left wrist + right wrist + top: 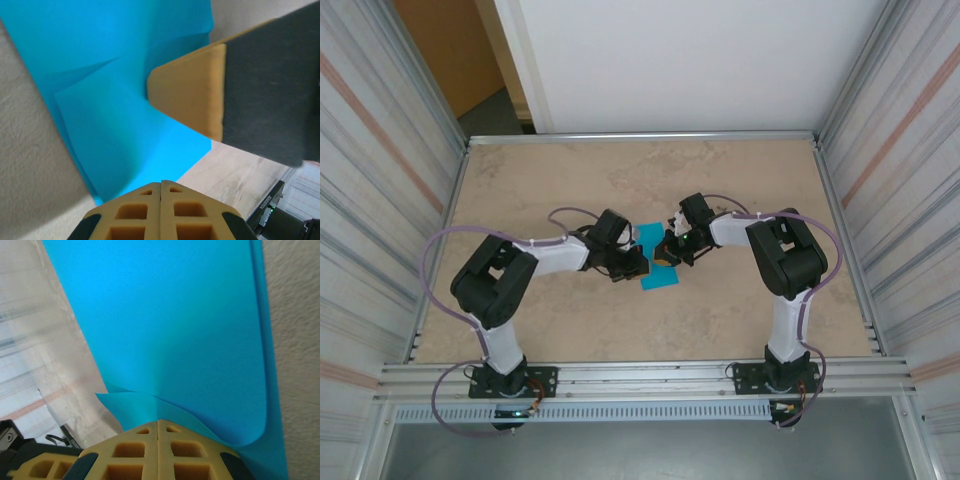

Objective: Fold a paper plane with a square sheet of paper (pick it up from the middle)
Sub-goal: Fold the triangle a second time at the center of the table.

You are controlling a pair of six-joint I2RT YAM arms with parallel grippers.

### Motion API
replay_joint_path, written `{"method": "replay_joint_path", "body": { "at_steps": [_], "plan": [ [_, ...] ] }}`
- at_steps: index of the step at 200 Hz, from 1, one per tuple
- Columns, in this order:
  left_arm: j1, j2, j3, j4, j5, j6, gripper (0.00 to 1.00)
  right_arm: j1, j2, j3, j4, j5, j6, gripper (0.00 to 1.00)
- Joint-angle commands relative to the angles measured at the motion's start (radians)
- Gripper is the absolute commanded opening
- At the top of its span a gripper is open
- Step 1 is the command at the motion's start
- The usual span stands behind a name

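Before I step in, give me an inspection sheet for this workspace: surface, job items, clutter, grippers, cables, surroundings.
Surface: beige mottled table, flat, with both arms reaching to its middle.
Job's things: teal sheet of paper at the table's middle, partly folded, with visible creases and one flap curling up; not yet a plane.
Clutter: nothing seen.
Grippers: left gripper shut, tips at the paper's edge; right gripper shut at the lifted flap, and whether it pinches the flap cannot be told.
Cables: lilac cables loop along both arms, away from the paper.
Surroundings: ribbed side walls, white back panel, metal rail at the near edge.
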Motion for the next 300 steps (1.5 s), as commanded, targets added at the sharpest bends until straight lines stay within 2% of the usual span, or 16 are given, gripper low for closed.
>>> {"method": "replay_joint_path", "body": {
  "at_steps": [1, 69, 121, 172, 254, 300],
  "plan": [
    [-0.003, 0.02, 0.02, -0.022, -0.006, -0.018, 0.0, -0.018, 0.069, -0.053, -0.135, 0.166, 0.014, 0.01],
    [-0.003, 0.047, -0.003, -0.154, -0.065, 0.015, 0.0, -0.009, -0.031, 0.052, -0.125, 0.053, 0.018, 0.03],
    [-0.003, 0.065, 0.014, -0.175, -0.064, 0.025, 0.0, 0.045, -0.119, 0.071, -0.168, 0.097, -0.05, 0.07],
    [-0.003, 0.066, 0.021, -0.19, -0.066, 0.03, 0.0, 0.086, -0.102, 0.025, -0.163, 0.148, -0.036, 0.04],
    [-0.002, 0.044, 0.05, -0.202, -0.053, 0.039, 0.0, 0.089, -0.017, 0.034, -0.174, 0.146, -0.072, 0.0],
    [-0.003, -0.016, 0.065, -0.084, 0.002, 0.026, 0.0, 0.08, -0.002, 0.001, -0.173, 0.171, -0.069, 0.0]
  ]
}}
